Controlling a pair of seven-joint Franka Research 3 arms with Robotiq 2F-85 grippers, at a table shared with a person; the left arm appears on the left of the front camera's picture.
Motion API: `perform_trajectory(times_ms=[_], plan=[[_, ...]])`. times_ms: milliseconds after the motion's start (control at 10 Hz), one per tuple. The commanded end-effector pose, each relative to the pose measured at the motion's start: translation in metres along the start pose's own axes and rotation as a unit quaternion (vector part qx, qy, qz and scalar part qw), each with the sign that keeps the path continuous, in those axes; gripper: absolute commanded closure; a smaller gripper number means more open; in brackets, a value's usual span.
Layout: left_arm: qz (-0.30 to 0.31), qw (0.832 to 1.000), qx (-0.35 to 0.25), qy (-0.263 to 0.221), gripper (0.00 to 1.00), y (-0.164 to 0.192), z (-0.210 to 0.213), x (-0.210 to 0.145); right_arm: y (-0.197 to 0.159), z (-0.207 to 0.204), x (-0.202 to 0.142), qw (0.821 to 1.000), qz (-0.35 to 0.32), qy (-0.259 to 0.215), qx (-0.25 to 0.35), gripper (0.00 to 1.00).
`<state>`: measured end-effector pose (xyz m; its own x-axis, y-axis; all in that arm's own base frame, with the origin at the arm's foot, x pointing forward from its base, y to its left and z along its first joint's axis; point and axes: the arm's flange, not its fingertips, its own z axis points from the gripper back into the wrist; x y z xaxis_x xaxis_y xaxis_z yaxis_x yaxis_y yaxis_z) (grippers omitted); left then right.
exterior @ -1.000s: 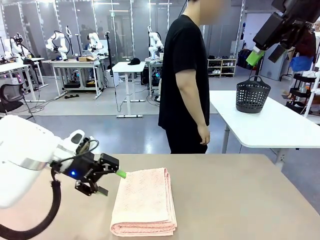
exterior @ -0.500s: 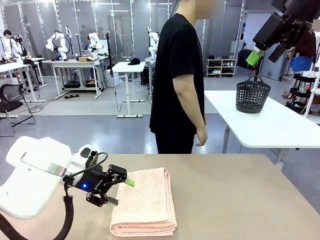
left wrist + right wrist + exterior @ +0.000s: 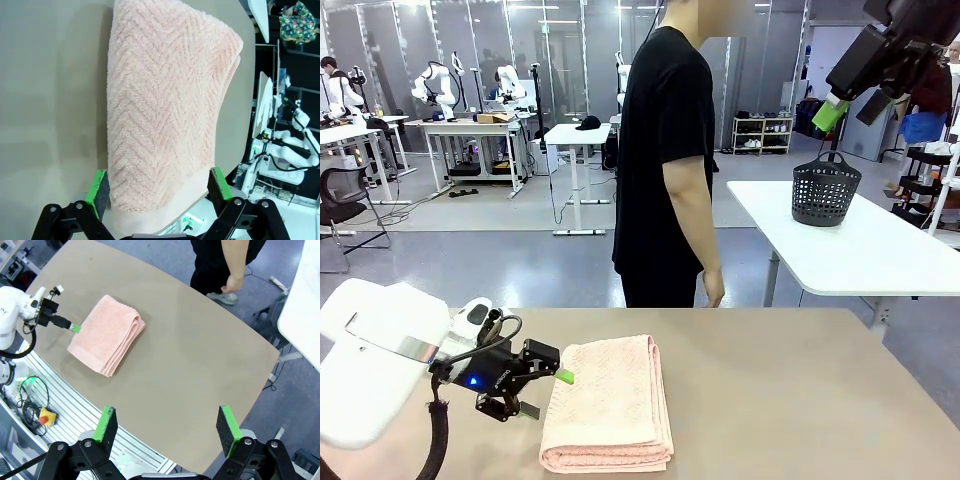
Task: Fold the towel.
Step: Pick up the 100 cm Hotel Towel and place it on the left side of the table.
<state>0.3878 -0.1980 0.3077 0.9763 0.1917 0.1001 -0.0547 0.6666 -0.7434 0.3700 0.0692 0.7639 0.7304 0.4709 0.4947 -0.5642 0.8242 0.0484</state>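
The salmon-pink towel (image 3: 610, 400) lies folded in a narrow stack on the tan table (image 3: 790, 400), left of the middle. My left gripper (image 3: 548, 393) hangs low at the towel's left edge, open. In the left wrist view the towel (image 3: 165, 110) stretches away from the gripper (image 3: 159, 186), and its plain band lies between the spread green pads (image 3: 97, 187). My right gripper (image 3: 835, 110) is raised high at the upper right and is open. From above, its wrist view shows the towel (image 3: 106, 335), the left gripper (image 3: 70, 326) and its own gripper (image 3: 167, 425) with nothing in it.
A person in a black shirt (image 3: 665, 150) stands at the table's far side, side-on, hand (image 3: 713, 290) hanging down. A dark basket (image 3: 825, 190) sits on a white table (image 3: 860, 250) behind right. The table's right half is bare.
The left gripper first pushed right toward the towel, then drew back a little and sank lower at its left edge. The person stepped slightly to the left. The right arm stayed still.
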Motion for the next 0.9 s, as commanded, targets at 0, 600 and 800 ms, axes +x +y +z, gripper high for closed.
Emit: perform_trajectory(times_ms=[0, 600, 800], plan=[[-0.009, 1.000, 0.013, -0.005, 0.00, -0.001, -0.007, 0.002, -0.001, 0.000, 0.000, 1.000, -0.002, 0.001, -0.001, 0.00], [-0.008, 1.000, -0.023, -0.008, 0.00, 0.012, -0.041, 0.006, -0.001, 0.000, 0.000, 1.000, -0.002, 0.001, -0.001, 0.00], [-0.006, 1.000, -0.024, -0.017, 0.51, 0.011, -0.050, 0.008, -0.001, 0.000, 0.000, 1.000, -0.002, 0.001, -0.001, 0.00]])
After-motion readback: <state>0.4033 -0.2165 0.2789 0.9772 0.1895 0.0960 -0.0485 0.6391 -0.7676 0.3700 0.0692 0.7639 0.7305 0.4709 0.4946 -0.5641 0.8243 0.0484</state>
